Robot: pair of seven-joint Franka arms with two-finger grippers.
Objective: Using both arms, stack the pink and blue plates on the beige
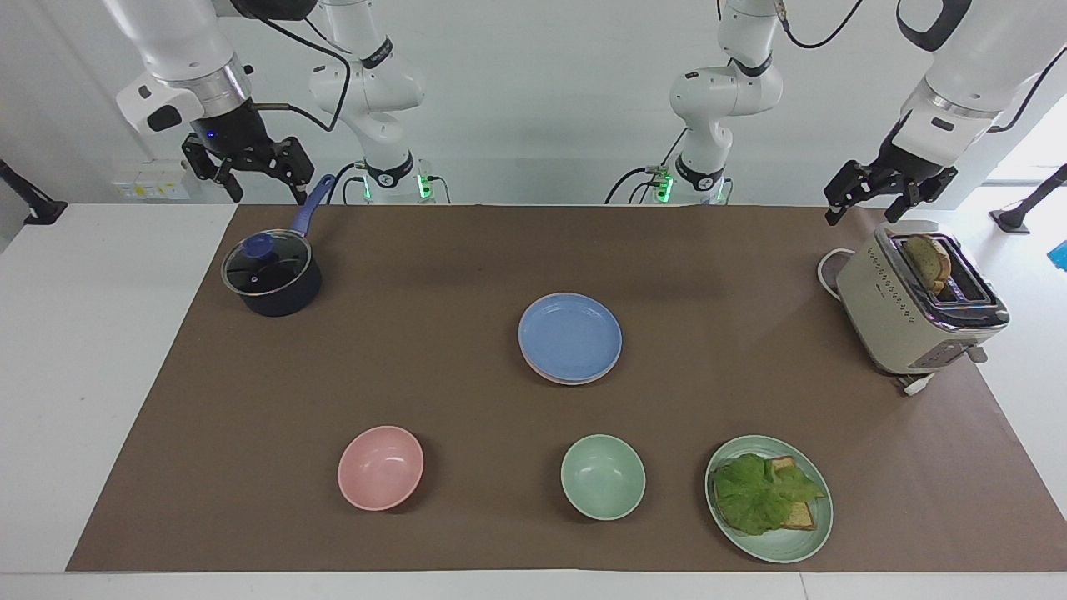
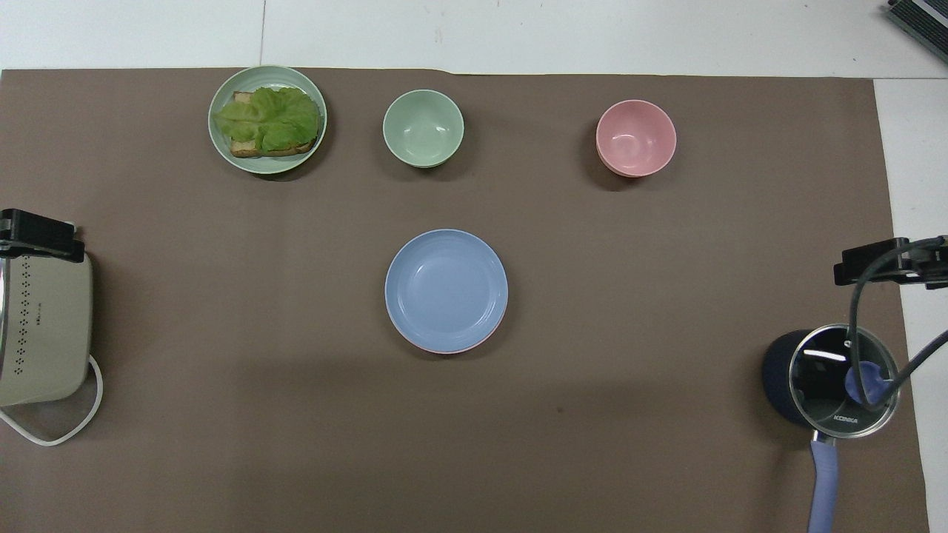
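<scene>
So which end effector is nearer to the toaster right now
The left end effector: it hangs open just above the toaster. The right end effector is up over the saucepan at the table's right-arm end.
</scene>
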